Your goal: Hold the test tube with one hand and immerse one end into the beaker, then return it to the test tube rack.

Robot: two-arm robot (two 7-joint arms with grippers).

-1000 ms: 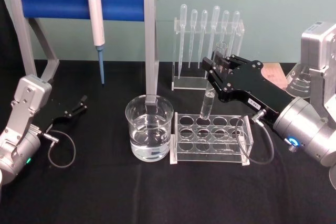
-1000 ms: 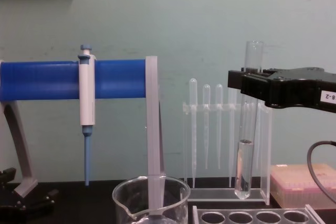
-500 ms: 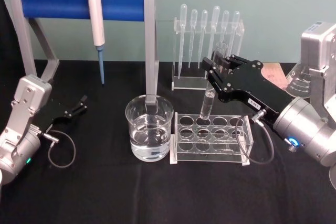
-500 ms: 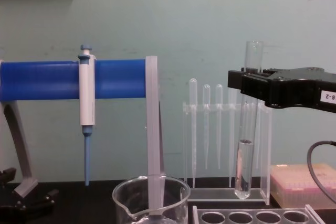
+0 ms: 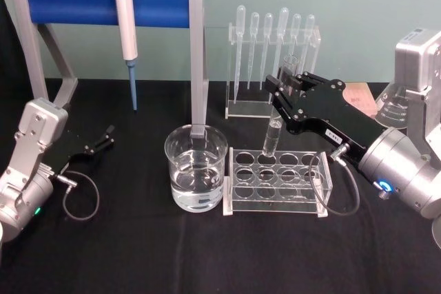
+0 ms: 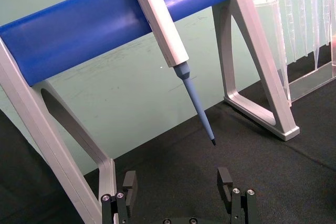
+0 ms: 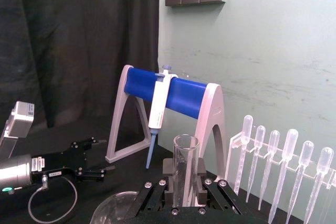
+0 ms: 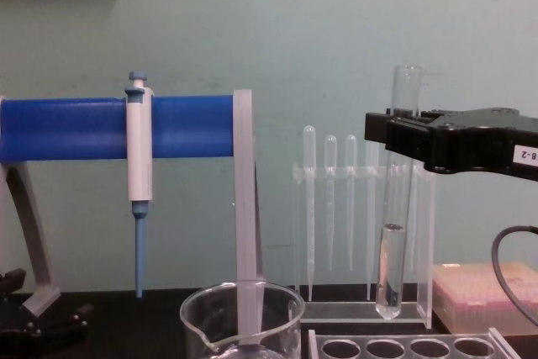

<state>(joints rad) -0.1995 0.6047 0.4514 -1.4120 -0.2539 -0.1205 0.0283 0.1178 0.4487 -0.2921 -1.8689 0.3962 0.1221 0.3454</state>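
While the black right gripper (image 5: pixel 286 86) on its silver cylindrical wrist pinches the clear glass round-bottomed test tube (image 5: pixel 273 135) by its upper part, the tube hangs upright over the back row of the clear acrylic test tube rack (image 5: pixel 275 206). Its rounded end is just above the holes, and there is clear liquid in its lower part. Just left of the rack stands the wide clear glass beaker (image 5: pixel 196 170), partly filled with clear liquid. Behind the rack, a row of thin bulb-topped plastic pipettes (image 5: pixel 282 32) hangs in a clear stand. Well left of the rack, the black left gripper (image 5: pixel 107 135) sits low over the black table (image 5: pixel 207 259), its fingers spread apart. Farther back on that side, a blue-and-white pipettor (image 5: pixel 125 25) hangs from a blue bar.
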